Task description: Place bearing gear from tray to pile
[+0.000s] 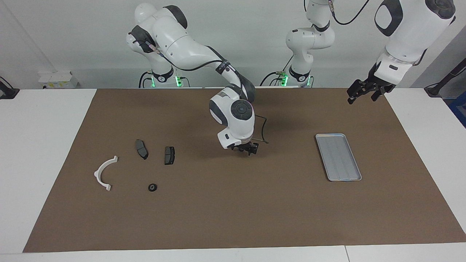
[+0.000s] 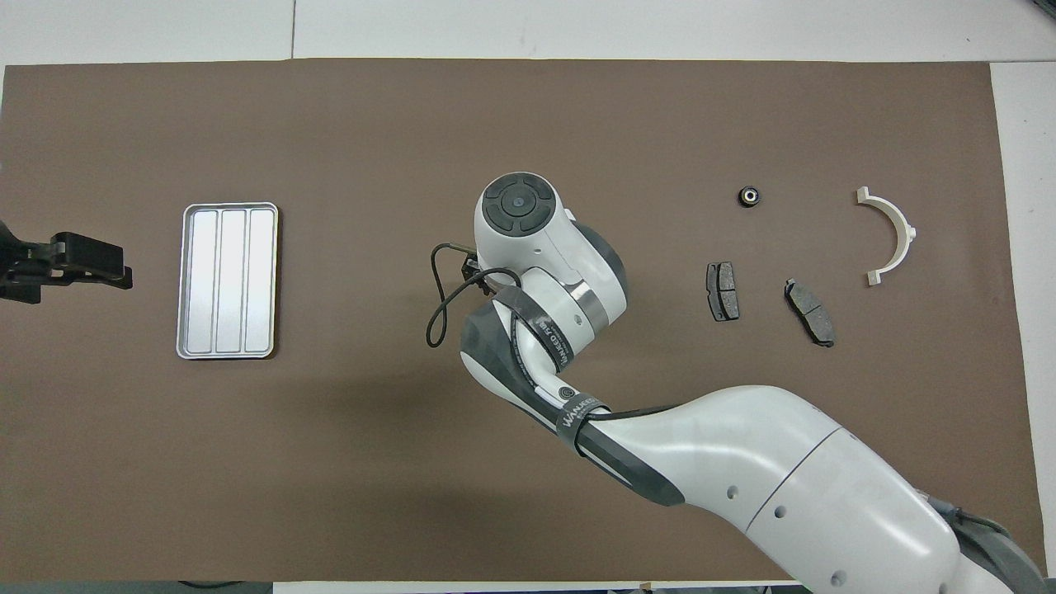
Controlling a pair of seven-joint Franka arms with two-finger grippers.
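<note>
Right gripper (image 1: 249, 149), facing view: hangs over bare brown mat (image 1: 233, 218) at mid-table; finger state cannot be told. Left gripper (image 1: 358, 92), spread, waits over the mat's edge.

Overhead view: small black ring-shaped bearing gear (image 2: 748, 196) lies with the pile, beside the dark grey brake pads (image 2: 723, 291) and white plastic half-ring bracket (image 2: 890, 235). Ribbed silver-grey metal tray (image 2: 227, 280) lies toward the left arm's end.

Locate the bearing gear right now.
The small black round bearing gear lies on the brown mat toward the right arm's end of the table, off the silver-grey metal tray, beside the white plastic half-ring bracket and farther from the robots than the two dark grey brake pads.
</note>
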